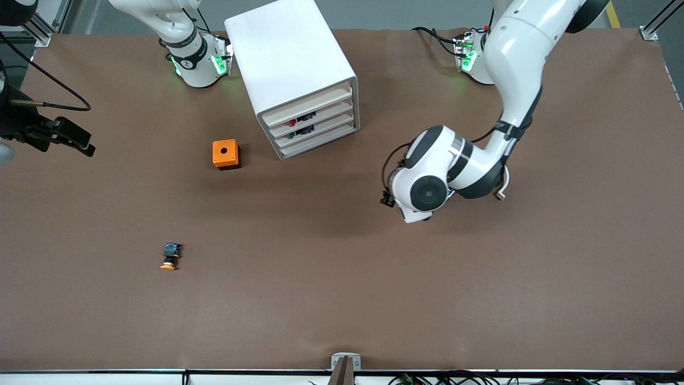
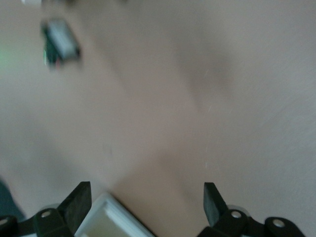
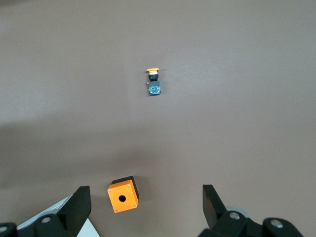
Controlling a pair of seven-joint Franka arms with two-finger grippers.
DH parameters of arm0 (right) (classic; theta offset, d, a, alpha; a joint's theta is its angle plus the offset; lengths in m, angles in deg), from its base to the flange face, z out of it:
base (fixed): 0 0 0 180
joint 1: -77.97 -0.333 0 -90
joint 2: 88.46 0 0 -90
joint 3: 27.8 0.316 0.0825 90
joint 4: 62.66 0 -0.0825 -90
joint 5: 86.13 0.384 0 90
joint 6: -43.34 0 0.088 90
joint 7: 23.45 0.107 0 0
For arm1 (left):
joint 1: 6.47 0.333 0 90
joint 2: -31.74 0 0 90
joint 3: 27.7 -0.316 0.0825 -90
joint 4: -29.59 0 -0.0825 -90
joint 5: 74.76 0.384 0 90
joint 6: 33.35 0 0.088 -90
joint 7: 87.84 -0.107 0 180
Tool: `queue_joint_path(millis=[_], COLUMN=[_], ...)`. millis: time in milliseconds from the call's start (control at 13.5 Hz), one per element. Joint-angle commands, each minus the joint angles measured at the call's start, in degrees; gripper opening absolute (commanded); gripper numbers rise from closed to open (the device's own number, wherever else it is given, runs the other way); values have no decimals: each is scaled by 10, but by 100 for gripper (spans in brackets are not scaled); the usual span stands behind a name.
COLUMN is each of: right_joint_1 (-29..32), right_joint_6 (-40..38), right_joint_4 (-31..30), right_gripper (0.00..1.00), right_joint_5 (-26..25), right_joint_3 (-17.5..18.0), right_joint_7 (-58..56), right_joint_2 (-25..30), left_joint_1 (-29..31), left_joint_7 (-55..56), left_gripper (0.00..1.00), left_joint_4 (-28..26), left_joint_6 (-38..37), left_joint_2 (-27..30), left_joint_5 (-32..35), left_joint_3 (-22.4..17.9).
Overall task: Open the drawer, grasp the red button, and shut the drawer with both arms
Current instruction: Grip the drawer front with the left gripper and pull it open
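Note:
The white cabinet (image 1: 291,59) stands at the middle of the table near the robots' bases, and all its stacked drawers are pushed in. A spot of red (image 1: 293,122), the red button, shows with dark parts in the second drawer from the top (image 1: 327,113). The left arm's wrist (image 1: 427,187) hangs over the table beside the cabinet, toward the left arm's end, and hides its gripper. In the left wrist view the left gripper (image 2: 147,200) is open and empty with a white cabinet corner (image 2: 106,219) between its fingers. The right gripper (image 3: 145,210) is open and empty, high over the orange box (image 3: 123,195).
The orange box with a hole (image 1: 226,154) sits beside the cabinet toward the right arm's end. An orange-yellow-capped button (image 1: 170,256) lies nearer the front camera, also in the right wrist view (image 3: 153,82). A black part with cables (image 1: 59,133) juts in at the right arm's end.

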Motion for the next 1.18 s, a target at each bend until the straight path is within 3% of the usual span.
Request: queue_joint_path(millis=[0, 369, 591, 812, 1108], right_joint_1=[11, 11, 10, 10, 8], right_joint_6=[-3, -6, -6, -9, -16], right_joint_4=[-4, -3, -3, -4, -5], right_gripper=[100, 100, 100, 100, 100], right_joint_5=[-2, -2, -2, -2, -2], right_joint_3=[9, 9, 9, 9, 10], right_joint_7=[1, 1, 1, 1, 9], right_joint_2=[5, 5, 6, 6, 6], left_joint_1=[-13, -23, -39, -45, -54], left_joint_7=[82, 212, 283, 290, 311], left_gripper=[100, 94, 89, 76, 69], left_joint_4=[19, 12, 13, 13, 14], left_joint_6=[-7, -12, -48, -110, -123], left_joint_2=[-14, -46, -64, -74, -88], left_joint_5=[-91, -283, -304, -345, -403], left_joint_3=[-1, -1, -1, -1, -1])
